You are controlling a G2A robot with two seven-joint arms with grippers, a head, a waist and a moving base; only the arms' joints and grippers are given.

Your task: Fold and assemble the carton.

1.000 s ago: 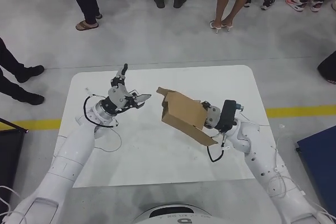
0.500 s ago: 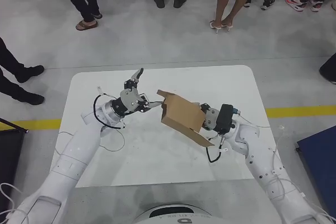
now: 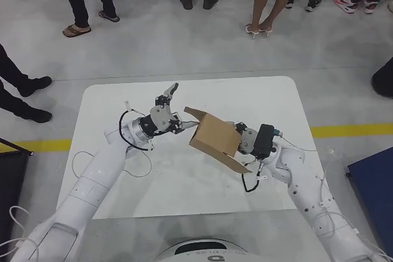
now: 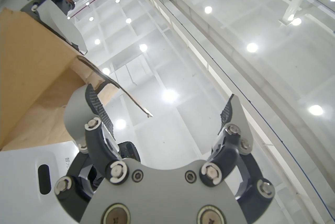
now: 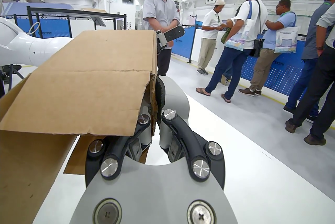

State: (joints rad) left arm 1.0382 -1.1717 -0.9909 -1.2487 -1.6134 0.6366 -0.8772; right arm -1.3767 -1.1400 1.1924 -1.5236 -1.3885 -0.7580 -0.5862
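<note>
On the left side of the white table [image 3: 183, 190], your left gripper [image 3: 181, 105] has its fingers spread wide. One pad [image 4: 94, 102] just touches the loose flap [image 4: 117, 90] of the carton [image 3: 213, 134]. The carton sits tilted over the middle of the table. At its right end, your right gripper [image 3: 241, 136] is pinching the cardboard wall. The step in hand looks like folding that flap inward. Bring the open fingers around the flap's edge before closing and push along the crease. Hold the right pinch firm so the carton doesn't twist.

bright even overhead light, ceiling lamps [image 4: 252, 47] glaring, soft shadows
</note>
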